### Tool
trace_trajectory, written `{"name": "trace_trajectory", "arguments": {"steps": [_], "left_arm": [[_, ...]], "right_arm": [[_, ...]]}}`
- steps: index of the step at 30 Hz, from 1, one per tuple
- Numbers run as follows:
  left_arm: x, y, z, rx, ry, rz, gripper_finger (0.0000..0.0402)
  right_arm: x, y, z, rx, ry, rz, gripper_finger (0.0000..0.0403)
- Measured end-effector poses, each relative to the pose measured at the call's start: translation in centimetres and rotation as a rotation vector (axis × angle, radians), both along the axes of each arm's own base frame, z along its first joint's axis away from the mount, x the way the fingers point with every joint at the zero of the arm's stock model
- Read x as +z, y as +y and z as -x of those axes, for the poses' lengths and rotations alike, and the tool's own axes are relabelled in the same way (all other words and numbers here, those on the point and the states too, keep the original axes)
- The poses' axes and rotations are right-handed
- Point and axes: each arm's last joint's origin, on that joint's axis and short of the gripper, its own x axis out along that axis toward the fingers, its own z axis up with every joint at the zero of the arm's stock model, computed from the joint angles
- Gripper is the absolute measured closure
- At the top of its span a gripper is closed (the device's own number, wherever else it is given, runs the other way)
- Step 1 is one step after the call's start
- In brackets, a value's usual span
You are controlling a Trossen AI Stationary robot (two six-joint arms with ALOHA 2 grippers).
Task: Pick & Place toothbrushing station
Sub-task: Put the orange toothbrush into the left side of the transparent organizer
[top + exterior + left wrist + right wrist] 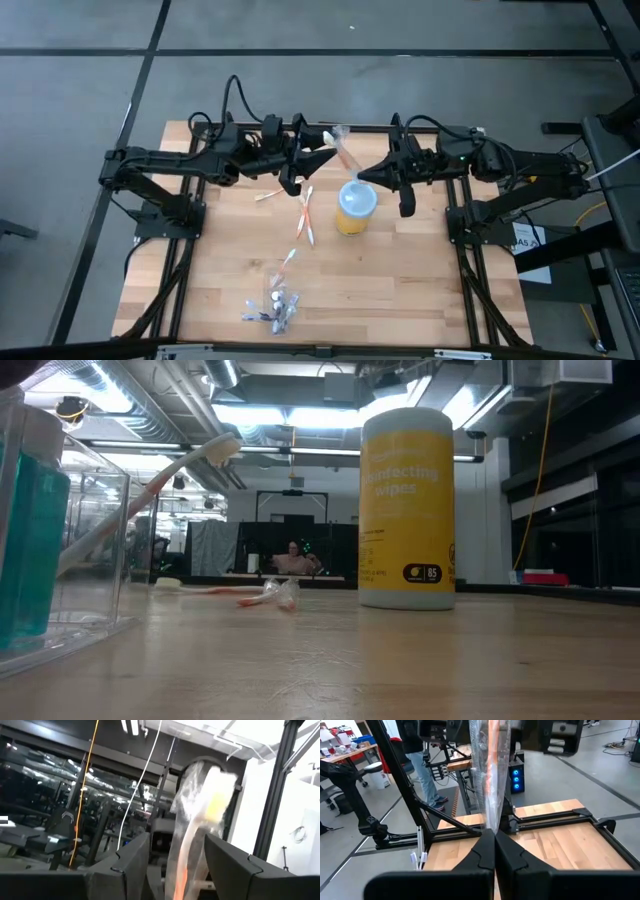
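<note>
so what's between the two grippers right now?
High view: a wrapped toothbrush spans the gap between the left gripper and the right gripper. Right wrist view shows the right one shut on its wrapper end; the left one's fingers flank it.

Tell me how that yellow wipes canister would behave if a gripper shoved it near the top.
The yellow wipes canister stands tall on a fairly narrow base, so a high shove would probably tip it rather than slide it. Being round, it would likely roll once down. Its smooth, glossy wall may slip between fingers.
</note>
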Motion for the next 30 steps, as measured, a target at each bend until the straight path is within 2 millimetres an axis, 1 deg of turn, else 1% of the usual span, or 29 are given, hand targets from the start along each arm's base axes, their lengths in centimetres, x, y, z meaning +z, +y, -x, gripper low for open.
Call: {"name": "trace_trajectory", "arguments": {"steps": [3, 5, 9, 14, 17, 23, 28, 30], "left_arm": [[0.35, 0.0, 0.07, 0.003, -0.002, -0.007, 0.0224], [0.38, 0.0, 0.02, 0.003, 0.015, -0.007, 0.0237], [0.18, -0.02, -0.11, -0.005, 0.052, -0.009, 0.0278], [0.28, -0.03, -0.08, -0.005, 0.046, -0.011, 0.0337], [0.39, -0.03, -0.04, -0.005, 0.035, -0.011, 0.0362], [0.51, -0.05, 0.02, -0.009, 0.021, -0.021, 0.0372], [0.52, -0.05, 0.02, -0.009, 0.02, -0.023, 0.0392], [0.52, -0.05, 0.03, -0.008, 0.02, -0.023, 0.0393]], "right_arm": [[0.03, 0.03, -0.31, 0.0, -0.014, -0.001, 0.0403], [0.06, 0.03, -0.35, 0.0, -0.02, -0.001, 0.0403], [0.24, 0.03, -0.37, 0.0, -0.038, -0.003, 0.0403], [0.29, 0.03, -0.37, 0.0, -0.043, -0.003, 0.0403], [0.33, 0.03, -0.36, 0.0, -0.046, -0.003, 0.0403], [0.35, 0.03, -0.37, 0.001, -0.049, -0.004, 0.0403], [0.35, 0.03, -0.36, 0.003, -0.048, -0.004, 0.0403], [0.36, 0.05, -0.36, 0.009, -0.049, -0.005, 0.0403]]}}
